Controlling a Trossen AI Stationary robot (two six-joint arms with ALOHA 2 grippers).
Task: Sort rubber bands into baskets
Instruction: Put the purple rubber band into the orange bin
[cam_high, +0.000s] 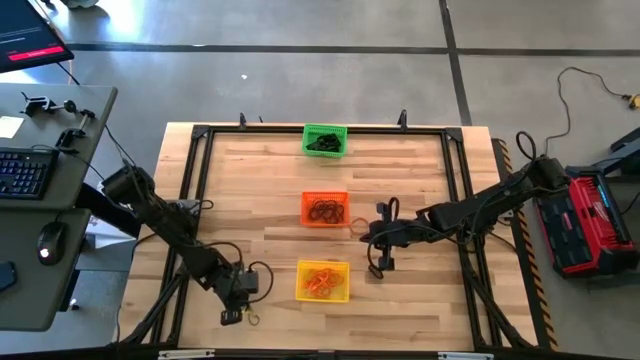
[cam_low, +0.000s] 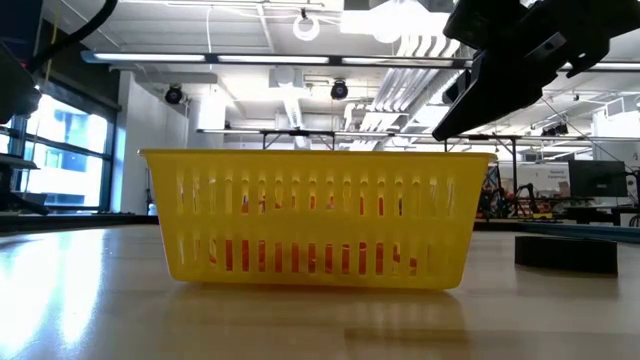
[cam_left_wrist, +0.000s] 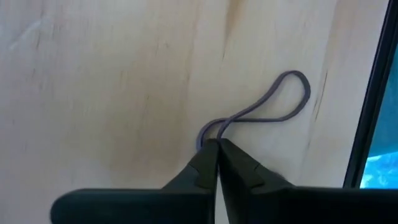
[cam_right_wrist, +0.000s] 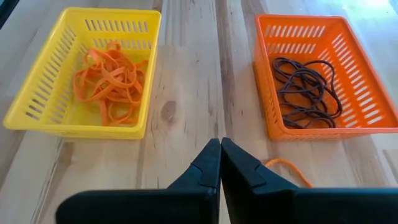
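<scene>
Left gripper (cam_left_wrist: 216, 149) pinched on a thin dark rubber band (cam_left_wrist: 261, 112) lying near the table's front edge, apparently for lifting toward the orange basket (cam_high: 325, 209); right gripper (cam_right_wrist: 221, 152) closed, empty, waiting between baskets.

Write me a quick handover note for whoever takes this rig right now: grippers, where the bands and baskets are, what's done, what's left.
Left gripper: shut on a thin dark rubber band at the table's near left edge.
Right gripper: shut, empty, hovering between the yellow basket and orange basket.
Done: orange bands in yellow basket, dark brown bands in orange basket, dark bands in green basket.
Left: bin the held band; one loose orange band lies by the orange basket.
</scene>
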